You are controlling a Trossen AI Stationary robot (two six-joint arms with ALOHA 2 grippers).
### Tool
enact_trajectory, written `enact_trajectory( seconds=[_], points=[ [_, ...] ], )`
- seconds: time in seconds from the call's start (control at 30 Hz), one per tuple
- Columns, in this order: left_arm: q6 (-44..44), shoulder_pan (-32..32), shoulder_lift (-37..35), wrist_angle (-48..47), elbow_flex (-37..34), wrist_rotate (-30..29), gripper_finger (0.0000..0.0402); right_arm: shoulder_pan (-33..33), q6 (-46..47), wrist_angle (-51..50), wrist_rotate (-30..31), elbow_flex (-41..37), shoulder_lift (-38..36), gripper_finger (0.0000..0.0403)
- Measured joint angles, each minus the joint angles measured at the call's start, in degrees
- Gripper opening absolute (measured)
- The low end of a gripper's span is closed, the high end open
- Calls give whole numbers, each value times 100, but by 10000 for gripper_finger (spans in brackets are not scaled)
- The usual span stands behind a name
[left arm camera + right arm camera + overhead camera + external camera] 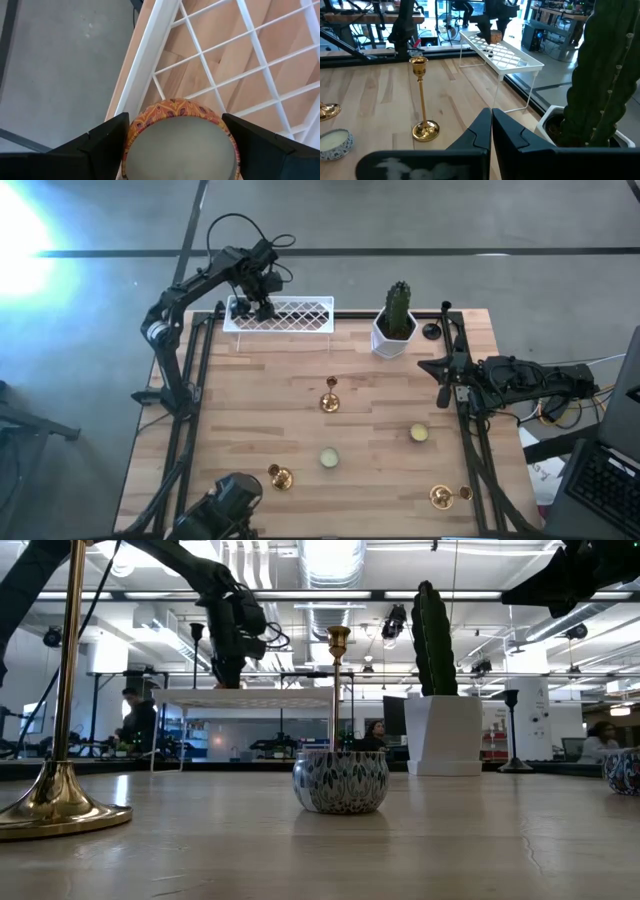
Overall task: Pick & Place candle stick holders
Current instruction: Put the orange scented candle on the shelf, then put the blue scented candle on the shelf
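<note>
My left gripper [250,308] is over the left end of the white lattice tray [295,313] at the far edge, shut on a low round cup holder with an orange patterned wall [180,145]. My right gripper [443,368] waits shut and empty at the right, near the cactus. One gold stemmed holder [330,396] stands upright mid-table on its round base. Two more gold ones [280,476] [445,496] are near the front edge. Two low cups [329,457] [419,434] sit on the table. A slim black holder [432,330] stands beside the cactus pot. My left gripper pinches the cup's round wall [131,135] between its two fingers [100,145], one on each opposite side. The fingers come from above, pointing down. The cup sits upright with its open top toward the wrist, over the tray's lattice. I cannot tell whether it touches the lattice.
A white pot with a green cactus [396,325] stands at the far right, close to my right arm. The tray stands on thin wire legs [499,95] along the table's far edge. Bare wood [270,400] lies between the tray and the gold holders.
</note>
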Motion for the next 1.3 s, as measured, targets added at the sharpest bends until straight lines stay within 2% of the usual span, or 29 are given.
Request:
enact_trajectory(
  seconds=[0.17, 0.37, 0.5, 1.03, 1.3],
  points=[
    [-285, -7, -16, -27, -4, -168, 328, -2, 0, 0, 0, 0, 0, 8],
    [-660, -10, -33, -5, -4, -704, 375, 0, -13, 0, -1, 0, 0, 8],
    [-680, -14, -37, -31, -2, -737, 395, 0, -12, 1, 0, 0, -2, 8],
    [-561, -37, -48, -184, 18, -717, 399, -2, 0, 1, -1, 0, -2, 8],
    [-564, -90, -44, -410, 432, -506, 399, -2, -2, 2, 0, 0, -2, 8]
  ],
)
